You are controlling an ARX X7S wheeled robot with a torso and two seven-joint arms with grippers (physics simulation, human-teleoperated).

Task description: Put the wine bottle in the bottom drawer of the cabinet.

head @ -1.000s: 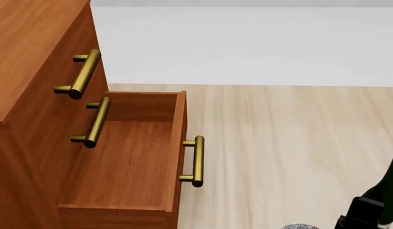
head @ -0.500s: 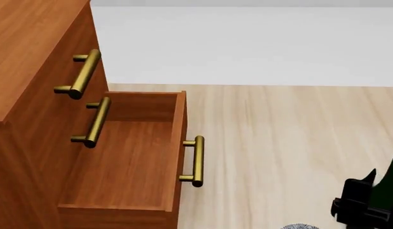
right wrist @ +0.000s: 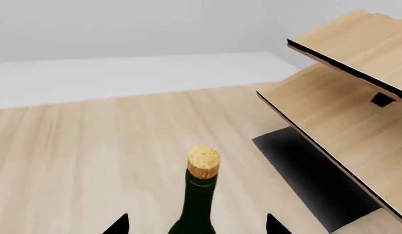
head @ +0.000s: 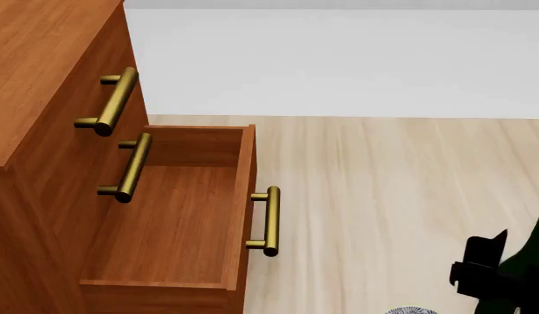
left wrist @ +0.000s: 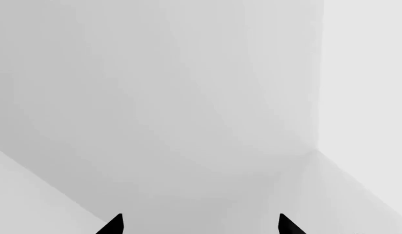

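Dark green wine bottle (right wrist: 199,202) stands between the right gripper's (head: 501,278) spread, unclamped fingers, well apart from the open bottom drawer (head: 169,222). Best to clamp below the neck, keeping it upright.

Cabinet (head: 42,196) on pale wood floor (head: 400,183)

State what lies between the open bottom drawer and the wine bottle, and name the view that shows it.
Head view: pale wood floor, a small grey patterned object and part of the black right gripper separate the bottom drawer from the wine bottle.
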